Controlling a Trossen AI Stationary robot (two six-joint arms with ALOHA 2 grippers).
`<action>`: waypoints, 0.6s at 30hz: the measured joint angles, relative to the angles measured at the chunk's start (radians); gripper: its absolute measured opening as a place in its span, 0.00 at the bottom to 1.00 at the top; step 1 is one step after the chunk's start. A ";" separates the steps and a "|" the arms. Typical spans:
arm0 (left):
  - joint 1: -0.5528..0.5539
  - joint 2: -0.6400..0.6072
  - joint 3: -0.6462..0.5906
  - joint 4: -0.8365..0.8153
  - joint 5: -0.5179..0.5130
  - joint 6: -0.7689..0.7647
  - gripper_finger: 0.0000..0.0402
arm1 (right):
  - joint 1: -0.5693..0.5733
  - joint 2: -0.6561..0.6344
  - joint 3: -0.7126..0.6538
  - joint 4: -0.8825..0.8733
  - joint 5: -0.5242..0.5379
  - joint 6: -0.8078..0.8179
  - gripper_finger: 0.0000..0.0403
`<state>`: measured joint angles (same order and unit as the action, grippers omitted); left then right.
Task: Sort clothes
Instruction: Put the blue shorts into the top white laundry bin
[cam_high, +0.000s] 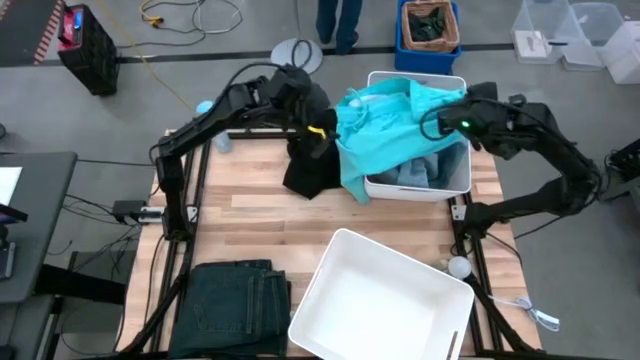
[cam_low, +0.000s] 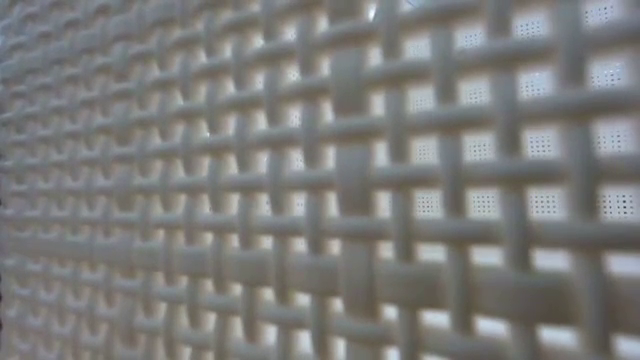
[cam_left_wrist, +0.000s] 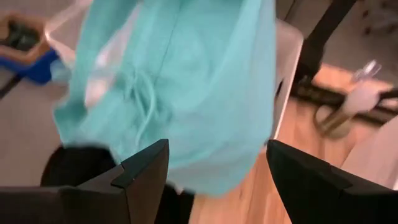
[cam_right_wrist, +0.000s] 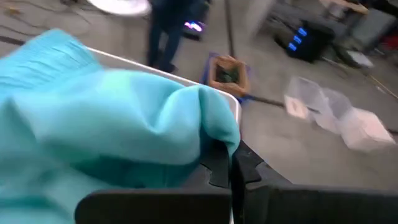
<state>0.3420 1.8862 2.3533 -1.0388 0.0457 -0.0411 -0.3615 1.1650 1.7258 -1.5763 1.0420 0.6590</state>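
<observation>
The bright turquoise top (cam_high: 385, 130) lies draped over the far white bin (cam_high: 455, 180), and its lower end hangs over the bin's left wall toward the table. The pale blue denim piece (cam_high: 412, 176) lies inside that bin. My right gripper (cam_high: 437, 124) is shut on the turquoise top above the bin. My left gripper (cam_high: 325, 133) is open just left of the turquoise top (cam_left_wrist: 186, 81), above the black top (cam_high: 308, 168), which lies crumpled on the table. The dark jeans (cam_high: 237, 295) lie folded at the near left. My right gripper pinches a bunched fold of the turquoise top (cam_right_wrist: 208, 127) between its two fingers, at the top's right end over the bin. The cloth billows over the fingers and hides how many layers they hold. The rest of the top sags over the bin.
A second white bin (cam_high: 385, 300) stands askew at the near middle, and its lattice wall (cam_low: 320, 180) fills the low view. A person stands beyond the far edge (cam_high: 338, 20). A blue crate (cam_high: 428, 28) and clear bins (cam_high: 570, 35) stand on the floor.
</observation>
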 joint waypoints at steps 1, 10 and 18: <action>0.000 0.005 -0.012 -0.008 -0.005 0.000 0.66 | -0.017 0.011 -0.007 0.005 -0.005 0.008 0.00; -0.004 0.010 -0.028 -0.029 -0.007 -0.020 0.66 | -0.026 0.033 -0.037 0.192 -0.166 -0.137 0.14; 0.019 -0.014 -0.029 -0.113 -0.005 -0.011 0.66 | 0.036 -0.036 -0.036 0.562 -0.373 -0.364 0.44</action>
<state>0.3614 1.8722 2.3241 -1.1523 0.0406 -0.0519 -0.3255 1.1288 1.6894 -1.0147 0.6689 0.2954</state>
